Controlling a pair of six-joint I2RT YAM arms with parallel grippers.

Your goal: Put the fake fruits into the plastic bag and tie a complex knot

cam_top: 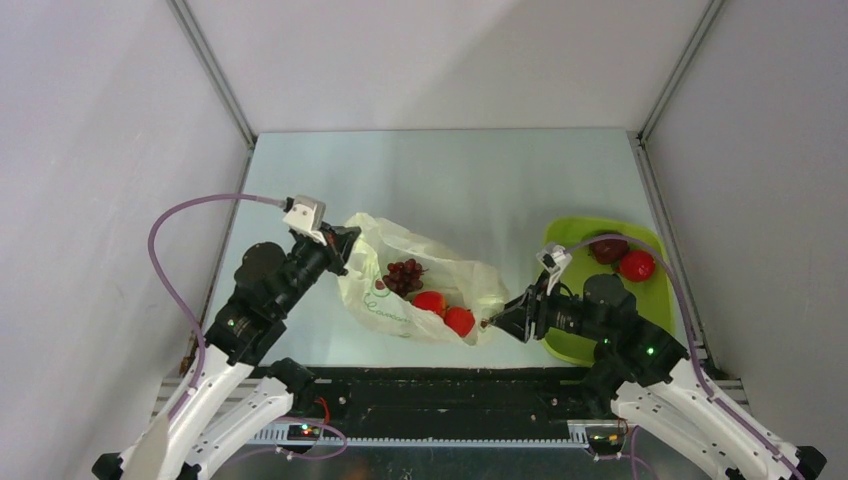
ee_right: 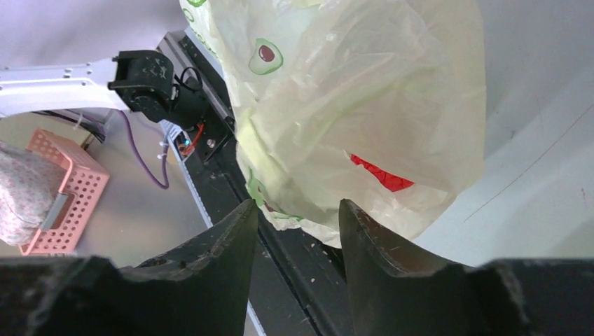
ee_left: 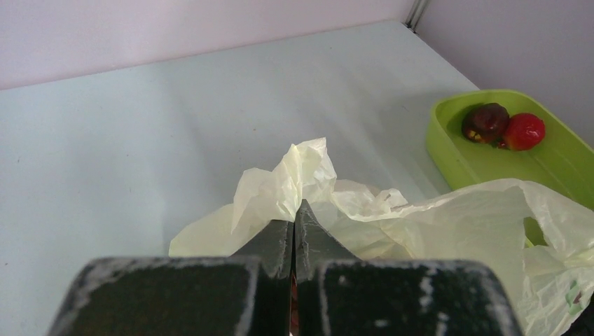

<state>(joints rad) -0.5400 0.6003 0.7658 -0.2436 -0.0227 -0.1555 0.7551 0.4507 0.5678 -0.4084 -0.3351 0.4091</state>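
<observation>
The plastic bag (cam_top: pixel 425 290) lies crumpled mid-table, and through its film show a dark grape cluster (cam_top: pixel 404 275) and two red fruits (cam_top: pixel 430 302) (cam_top: pixel 459 321). My left gripper (cam_top: pixel 347 240) is shut on the bag's (ee_left: pixel 420 217) far-left edge, the film bunched at its tips (ee_left: pixel 295 210). At the bag's (ee_right: pixel 350 105) near-right corner my right gripper (cam_top: pixel 490 322) (ee_right: pixel 298 204) stands open; its fingers (ee_right: pixel 364 238) are apart and the film's lower edge hangs just at the tips. A patch of red shows through the film there. A maroon fruit (cam_top: pixel 609 248) (ee_left: pixel 485 122) and a red fruit (cam_top: pixel 637 265) (ee_left: pixel 524 131) lie in the green tray.
The lime-green tray (cam_top: pixel 658 298) (ee_left: pixel 560 161) sits at the right, under and beside my right arm. A black rail (cam_top: pixel 430 385) runs along the table's near edge. White walls close in the back and both sides. A pink basket (ee_right: pixel 63 189) stands off the table.
</observation>
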